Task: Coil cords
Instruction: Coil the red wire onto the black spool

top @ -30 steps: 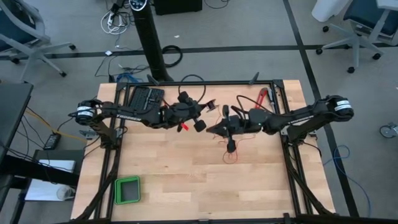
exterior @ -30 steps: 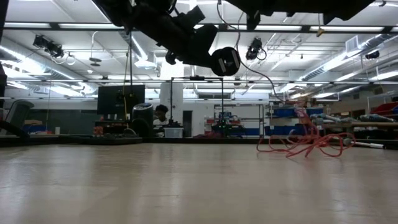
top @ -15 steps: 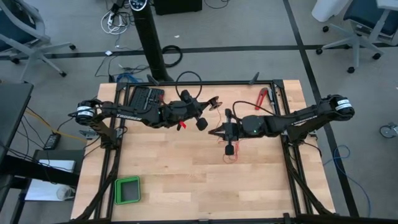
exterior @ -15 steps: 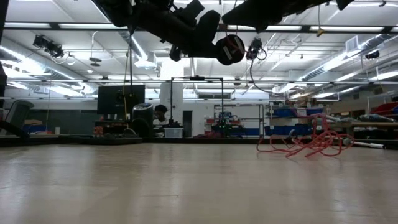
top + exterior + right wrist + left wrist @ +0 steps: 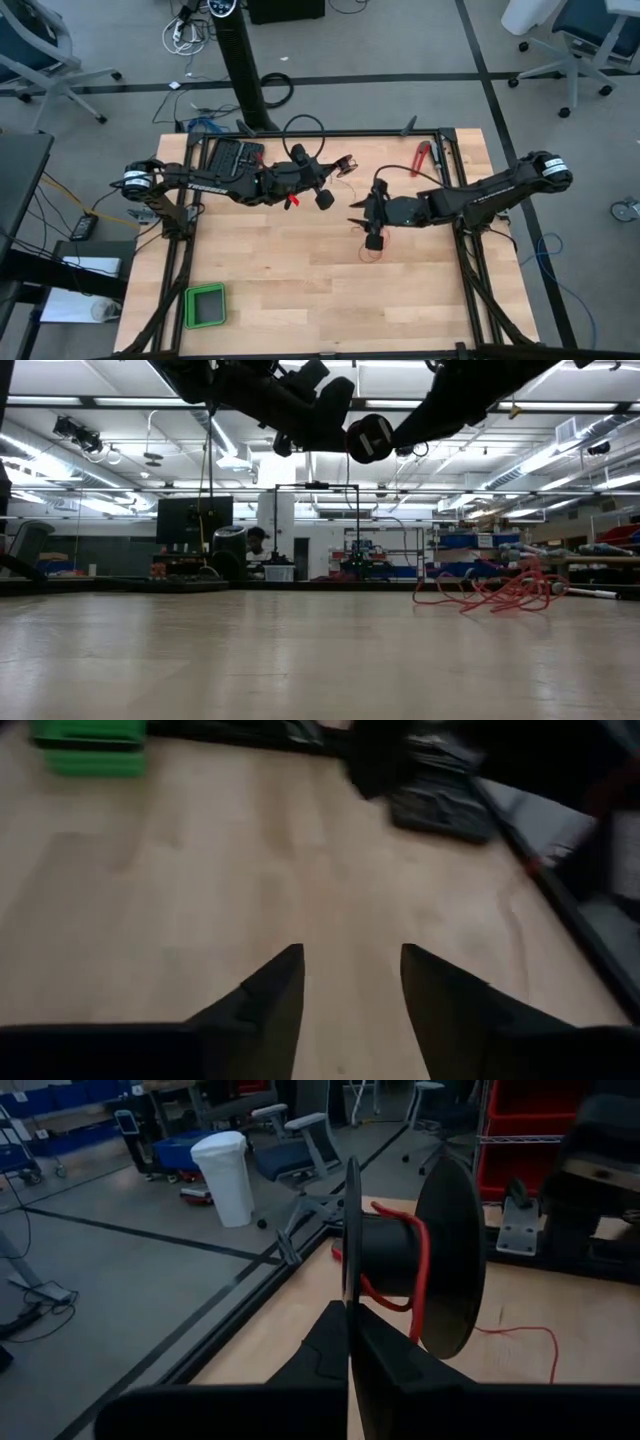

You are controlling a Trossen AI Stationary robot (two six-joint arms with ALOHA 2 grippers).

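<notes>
The thin red cord is partly wound on the hub of a black spool [image 5: 400, 1260]. Its loose end lies as a tangle on the table [image 5: 490, 592], which the high view shows as a thin loop [image 5: 372, 252]. My left gripper [image 5: 350, 1308] is above the middle of the table [image 5: 318, 192] and is shut on the spool, which hangs in the air [image 5: 370, 438]. My right gripper [image 5: 352, 970] stands open just right of the spool [image 5: 358, 213]. It points toward the table's left and slightly down, with only bare table between its fingers. My left gripper pinches the rim of the spool's near flange [image 5: 349, 1285] between its two fingers. The fingers reach in about level from the table's left. The spool is lifted clear of the table with its axle level. A slack strand of red cord [image 5: 520, 1335] runs from the hub toward the table.
A red-handled tool [image 5: 422, 158] lies at the far right. A black keyboard-like object [image 5: 235, 158] sits at the far left. A green tray [image 5: 204, 305] stands near the front left corner. Black frame rails [image 5: 460, 200] run along the table's sides.
My right gripper has opened. It has also tipped downward and drawn back a little toward the table's right and near edge. In the low view, the red cord strand that stood raised above the tangle has sunk onto it. My left gripper has kept the spool in place.
</notes>
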